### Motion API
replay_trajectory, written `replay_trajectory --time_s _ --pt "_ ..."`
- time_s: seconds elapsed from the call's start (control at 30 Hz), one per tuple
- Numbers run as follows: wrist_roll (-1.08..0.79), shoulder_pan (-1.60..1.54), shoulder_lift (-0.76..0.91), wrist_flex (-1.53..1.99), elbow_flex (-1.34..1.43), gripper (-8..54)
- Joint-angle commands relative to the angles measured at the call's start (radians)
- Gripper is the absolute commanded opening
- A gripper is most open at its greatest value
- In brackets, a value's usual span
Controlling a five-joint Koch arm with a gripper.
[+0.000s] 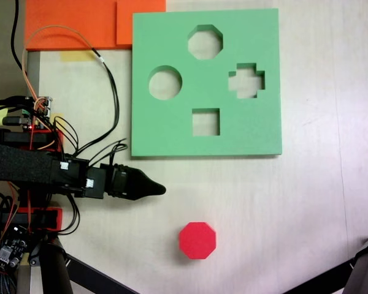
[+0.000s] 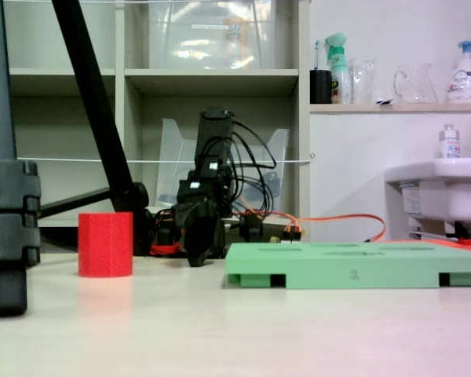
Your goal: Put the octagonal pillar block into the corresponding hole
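The octagonal pillar block (image 1: 197, 240) is a bright red foam prism standing upright on the pale table, apart from everything; in the low fixed view the block (image 2: 105, 244) is left of the arm. The green foam board (image 1: 172, 135) lies flat, and its eight-sided hole (image 1: 205, 41) is near the far edge with nothing in it. The board (image 2: 353, 273) shows edge-on in the low view. My gripper (image 1: 161, 189) reaches in from the left, its black jaws closed to one point, shut and holding nothing. It sits up and left of the block, below the board's near edge. The gripper (image 2: 198, 255) hangs close to the table.
The board also has a round (image 1: 165, 82), a cross-shaped (image 1: 246, 80) and a square cut-out (image 1: 205, 122). Orange foam sheets (image 1: 73, 24) lie at the top left. Black tripod legs (image 1: 86, 272) (image 1: 362, 269) cross the bottom corners. Loose cables (image 1: 113, 104) trail by the arm's base.
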Motion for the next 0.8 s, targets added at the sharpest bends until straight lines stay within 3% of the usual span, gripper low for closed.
replay_trajectory --time_s 0.0,0.3,0.4,0.53,0.63,0.77 --pt "0.006 -0.031 0.077 0.044 0.071 33.8" --pt "0.071 0.000 0.077 0.044 0.071 33.7" --pt "0.578 -0.003 0.077 -0.063 0.071 33.8" --pt "0.980 0.006 0.077 -0.150 -0.091 30.6" --pt "1.236 0.038 0.078 0.336 -0.456 30.6" --pt "1.382 0.055 0.026 0.956 -0.931 28.0"
